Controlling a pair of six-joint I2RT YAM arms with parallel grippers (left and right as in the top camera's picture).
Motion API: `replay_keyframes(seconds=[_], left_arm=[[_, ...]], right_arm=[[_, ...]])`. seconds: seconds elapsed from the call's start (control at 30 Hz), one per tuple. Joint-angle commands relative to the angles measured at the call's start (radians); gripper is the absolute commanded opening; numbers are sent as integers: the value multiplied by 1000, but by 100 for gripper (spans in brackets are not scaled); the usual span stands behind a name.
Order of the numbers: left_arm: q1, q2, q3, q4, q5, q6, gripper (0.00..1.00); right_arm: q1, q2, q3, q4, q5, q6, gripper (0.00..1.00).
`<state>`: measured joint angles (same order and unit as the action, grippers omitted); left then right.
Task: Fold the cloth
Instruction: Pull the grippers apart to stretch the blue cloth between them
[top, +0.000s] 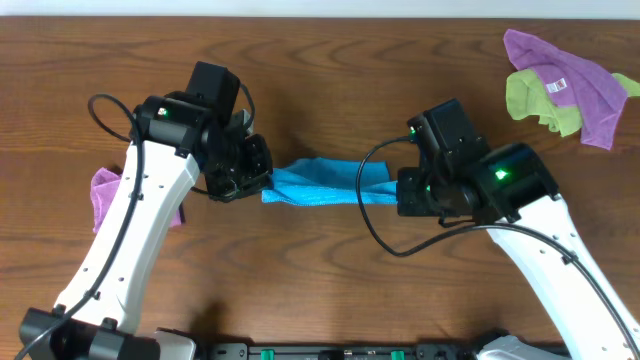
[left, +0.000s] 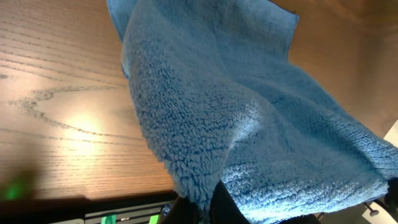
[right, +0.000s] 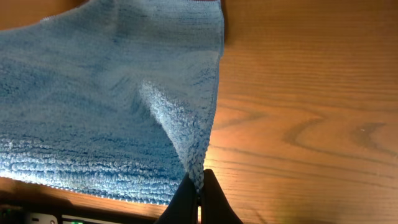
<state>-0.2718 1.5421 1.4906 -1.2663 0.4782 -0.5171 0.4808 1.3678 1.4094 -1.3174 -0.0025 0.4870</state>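
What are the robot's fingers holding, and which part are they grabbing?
Both hold the blue cloth. The left fingers pinch its left end, and the right fingers pinch its right end.

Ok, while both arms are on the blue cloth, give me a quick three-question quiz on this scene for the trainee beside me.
1. True or false: the left gripper and the right gripper are each shut on an end of the soft sky-blue cloth.
2. Where is the purple cloth that is bunched with the yellow-green cloth? A) at the far right of the wooden table. B) between the two arms. C) under the sky-blue cloth.
3. Which cloth is partly hidden by the left arm?
Key: 1 true; 2 A; 3 the pink-purple cloth.
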Motion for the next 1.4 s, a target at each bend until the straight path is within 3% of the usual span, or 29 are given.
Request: replay_keyframes(seconds=[0.0, 0.43, 0.77, 1.0, 1.37], left_arm=[[3, 0, 19, -23, -33, 36, 6], [3, -1, 19, -109, -3, 69, 6], [2, -70, 19, -176, 37, 64, 6], [-11, -175, 19, -173, 92, -15, 6], [-37, -190, 19, -158, 91, -85, 6]], right_arm=[[4, -2, -3, -19, 33, 13, 1], [5, -16, -3, -105, 21, 14, 1], [5, -175, -3, -247, -12, 59, 1], [5, -216, -3, -249, -93, 74, 1], [5, -216, 27, -207, -69, 85, 1]])
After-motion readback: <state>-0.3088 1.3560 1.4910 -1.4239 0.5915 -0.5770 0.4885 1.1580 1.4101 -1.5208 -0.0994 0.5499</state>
